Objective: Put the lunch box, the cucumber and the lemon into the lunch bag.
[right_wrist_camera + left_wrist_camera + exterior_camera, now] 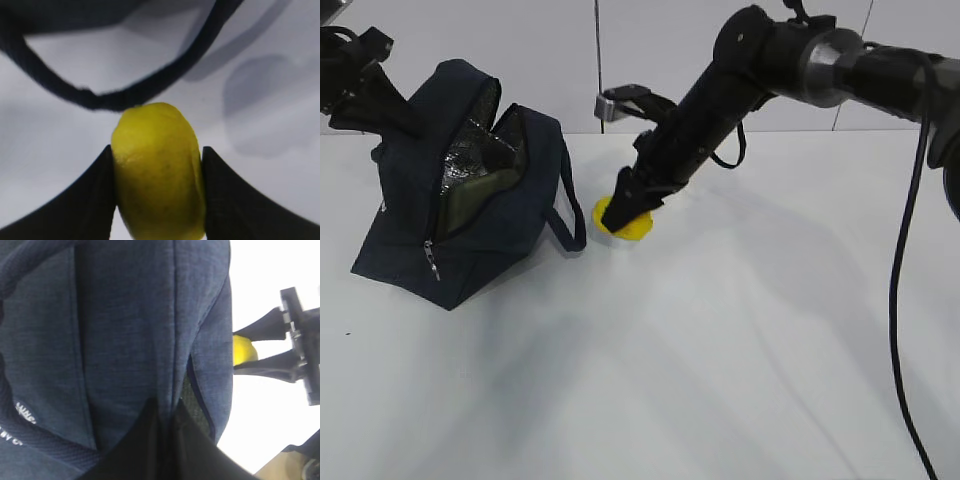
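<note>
The lemon (pixel 157 172) is held above the white desk (pixel 720 340), just beside the bag's (pixel 470 190) handle (pixel 100 97). The right claw (pixel 625 213) is clamped on it, a finger pressed to each side. The navy bag stands to the left, its top unzipped and gaping. The left claw (pixel 167 412) is pinched together on the bag's fabric.

A lab-style test bench here: bare white table (pixel 720 380), plain panelled wall (pixel 650 60). 2 black robot arms (pixel 720 90) work it.
</note>
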